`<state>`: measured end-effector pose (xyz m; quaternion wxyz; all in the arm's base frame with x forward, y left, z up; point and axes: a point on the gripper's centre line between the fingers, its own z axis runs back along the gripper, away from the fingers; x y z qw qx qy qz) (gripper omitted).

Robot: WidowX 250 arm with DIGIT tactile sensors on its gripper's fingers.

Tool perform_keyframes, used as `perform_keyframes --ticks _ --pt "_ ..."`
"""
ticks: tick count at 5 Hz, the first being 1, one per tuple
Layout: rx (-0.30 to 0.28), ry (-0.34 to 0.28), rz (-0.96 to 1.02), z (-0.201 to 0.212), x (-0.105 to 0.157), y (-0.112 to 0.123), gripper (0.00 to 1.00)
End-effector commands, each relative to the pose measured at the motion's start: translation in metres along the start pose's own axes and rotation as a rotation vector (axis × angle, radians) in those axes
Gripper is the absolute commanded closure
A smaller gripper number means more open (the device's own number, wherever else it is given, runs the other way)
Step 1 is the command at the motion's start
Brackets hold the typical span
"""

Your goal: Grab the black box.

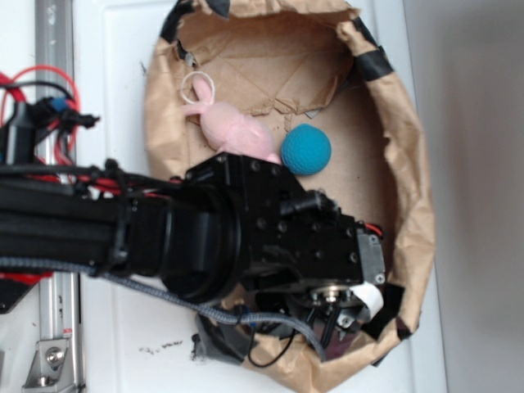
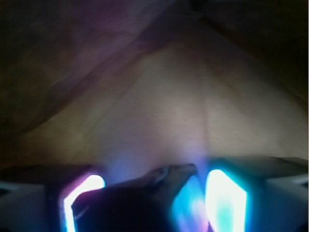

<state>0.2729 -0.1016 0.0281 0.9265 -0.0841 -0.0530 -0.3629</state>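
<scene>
An overhead view shows a white surface (image 1: 131, 49) carrying a shallow tub of crumpled brown paper (image 1: 409, 164), its rim patched with ragged strips of black tape (image 1: 375, 62). A thick black robot arm (image 1: 123, 233) reaches in from the left edge of the frame and covers the lower middle of the tub. Above the arm, near the centre of the tub, a pink toy rabbit (image 1: 233, 131) lies on its side, and a teal ball (image 1: 306, 149) rests just to its right, close to it or touching. Red and black cables (image 1: 37, 102) gather at the upper left beside a metal rail (image 1: 53, 33). In this view the tool is hidden under the arm's own body. The close view from the wrist is dark and blurred: the tool (image 2: 154, 198) sits at the bottom of the frame, its two fingers (image 2: 227, 200) glowing blue and violet at lower left and lower right, set fairly narrowly. Between them, at the bottom centre, sits the black box (image 2: 130, 205), glossy and dark. The blur hides whether the fingers touch it. Behind it lies tan paper.
</scene>
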Motion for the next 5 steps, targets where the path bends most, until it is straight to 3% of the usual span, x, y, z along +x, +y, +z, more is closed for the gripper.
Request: perform_keyframes --ticks 1,2,3,4,5 --pt "0.137 -0.061 0.172 0.065 -0.012 0.033 1.00" --pt "0.164 -0.115 0.362 0.122 -0.042 0.052 1.00" --pt "0.207 -0.163 0.498 0.173 -0.053 0.041 1.00" --pt "0.209 -0.055 0.676 0.199 -0.058 0.026 1.00" --pt "0.187 -0.032 0.733 0.201 -0.062 0.028 1.00"
